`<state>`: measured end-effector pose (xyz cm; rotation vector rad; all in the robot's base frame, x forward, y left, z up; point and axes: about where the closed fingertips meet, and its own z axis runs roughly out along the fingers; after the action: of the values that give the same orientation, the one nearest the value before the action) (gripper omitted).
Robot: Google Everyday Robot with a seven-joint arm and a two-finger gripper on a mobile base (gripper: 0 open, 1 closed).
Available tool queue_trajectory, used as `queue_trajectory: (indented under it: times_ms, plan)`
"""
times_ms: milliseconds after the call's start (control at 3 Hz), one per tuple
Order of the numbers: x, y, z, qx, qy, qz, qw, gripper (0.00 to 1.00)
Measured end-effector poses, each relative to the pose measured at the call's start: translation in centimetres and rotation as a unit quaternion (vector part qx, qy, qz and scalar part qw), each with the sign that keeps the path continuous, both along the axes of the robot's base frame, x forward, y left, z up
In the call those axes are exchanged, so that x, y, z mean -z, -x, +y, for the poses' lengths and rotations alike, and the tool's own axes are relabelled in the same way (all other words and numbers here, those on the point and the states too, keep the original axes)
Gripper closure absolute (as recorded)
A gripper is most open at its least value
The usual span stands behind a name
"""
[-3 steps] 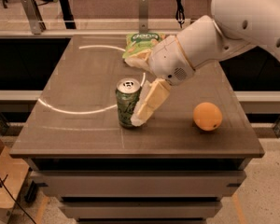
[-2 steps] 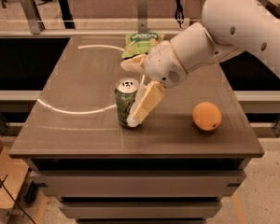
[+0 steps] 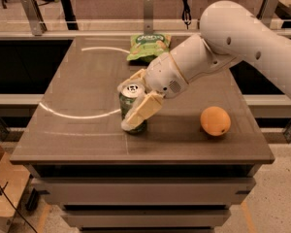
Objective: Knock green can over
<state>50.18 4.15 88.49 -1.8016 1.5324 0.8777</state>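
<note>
The green can [image 3: 130, 100] stands upright near the middle of the table, its silver top showing. My gripper [image 3: 125, 106] reaches in from the right and is open around the can. One pale finger [image 3: 141, 111] lies across the can's front and the other finger [image 3: 132, 78] is behind its top. The can's lower front is partly hidden by the front finger.
An orange [image 3: 215, 120] sits on the table to the right of the can. A green snack bag [image 3: 147, 45] lies at the back. The brown table [image 3: 77, 140] has pale curved marks; its front edge is close to the can. My white arm [image 3: 242, 38] spans the right side.
My gripper has slid a little to the left and sits closer around the can. The can still stands upright in nearly the same place.
</note>
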Motion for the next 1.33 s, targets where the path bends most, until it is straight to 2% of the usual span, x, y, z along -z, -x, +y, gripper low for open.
queue_trajectory:
  times_ms: [333, 667, 1000, 1333]
  plan:
    - [-0.4, -0.3, -0.4, 0.004, -0.001, 0.001, 1.0000, 0.54]
    - [-1.6, -1.0, -1.0, 0.012, 0.001, -0.010, 0.9999, 0.77]
    - [-3.3, -2.2, -2.2, 0.026, 0.035, -0.046, 0.9980, 0.98]
    - [-3.8, -2.9, -2.8, 0.039, 0.115, -0.108, 0.9867, 1.00]
